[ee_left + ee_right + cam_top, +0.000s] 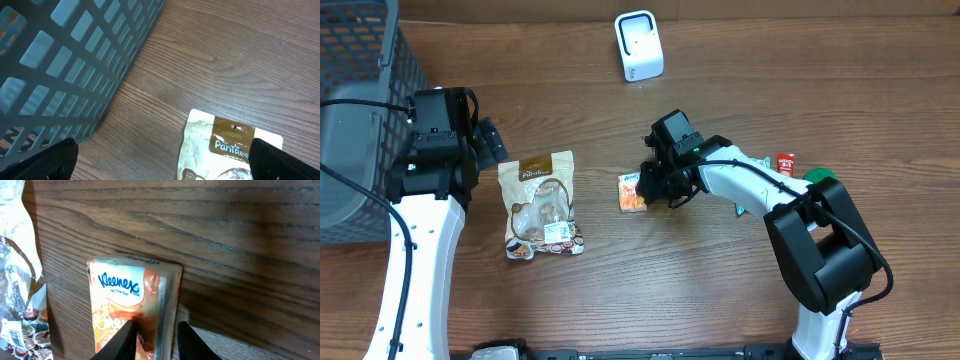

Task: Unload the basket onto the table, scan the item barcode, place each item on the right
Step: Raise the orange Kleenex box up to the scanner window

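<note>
Right tool (156, 341) is closing on the edge of the Kleenex pack (122, 292) on the counter (240, 240); left tool (162, 162) hangs spread wide, snack pouch (227, 145) beneath it, basket (65, 60) just beyond

White links (420, 260), black joints (825, 255); black cables (360, 185); left gripper (162, 162), right gripper (156, 342) black.

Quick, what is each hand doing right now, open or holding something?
Left hand: open, holding nothing.
Right hand: partly open, closing on the edge of the Kleenex tissue pack.
</note>
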Controlling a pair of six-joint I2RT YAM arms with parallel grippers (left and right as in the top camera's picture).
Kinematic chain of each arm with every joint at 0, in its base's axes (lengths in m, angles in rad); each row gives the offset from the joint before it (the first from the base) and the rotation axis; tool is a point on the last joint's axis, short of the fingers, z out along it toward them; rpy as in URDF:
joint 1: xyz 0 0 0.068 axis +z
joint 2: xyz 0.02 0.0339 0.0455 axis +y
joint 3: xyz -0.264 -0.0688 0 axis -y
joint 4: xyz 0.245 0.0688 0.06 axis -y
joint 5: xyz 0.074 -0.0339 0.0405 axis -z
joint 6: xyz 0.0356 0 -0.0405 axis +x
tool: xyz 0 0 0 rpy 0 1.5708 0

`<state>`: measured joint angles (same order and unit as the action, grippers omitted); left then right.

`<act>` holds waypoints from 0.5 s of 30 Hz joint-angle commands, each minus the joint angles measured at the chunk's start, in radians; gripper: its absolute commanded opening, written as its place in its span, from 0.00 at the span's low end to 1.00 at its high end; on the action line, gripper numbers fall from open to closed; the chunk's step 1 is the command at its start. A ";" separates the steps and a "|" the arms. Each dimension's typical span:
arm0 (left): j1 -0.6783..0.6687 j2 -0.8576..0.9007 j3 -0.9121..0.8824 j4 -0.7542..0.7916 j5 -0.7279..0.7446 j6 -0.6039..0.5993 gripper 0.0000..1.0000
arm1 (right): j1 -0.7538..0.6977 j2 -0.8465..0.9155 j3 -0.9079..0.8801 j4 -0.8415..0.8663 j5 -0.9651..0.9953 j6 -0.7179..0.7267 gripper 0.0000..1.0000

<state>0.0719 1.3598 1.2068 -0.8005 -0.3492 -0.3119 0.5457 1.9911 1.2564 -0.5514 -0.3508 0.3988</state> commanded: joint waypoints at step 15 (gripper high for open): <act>0.000 0.002 0.012 0.000 -0.016 0.001 1.00 | -0.005 -0.068 0.045 -0.045 0.055 -0.058 0.04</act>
<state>0.0719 1.3598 1.2068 -0.8005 -0.3492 -0.3119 0.5632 1.9888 1.2652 -0.5785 -0.3180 0.3889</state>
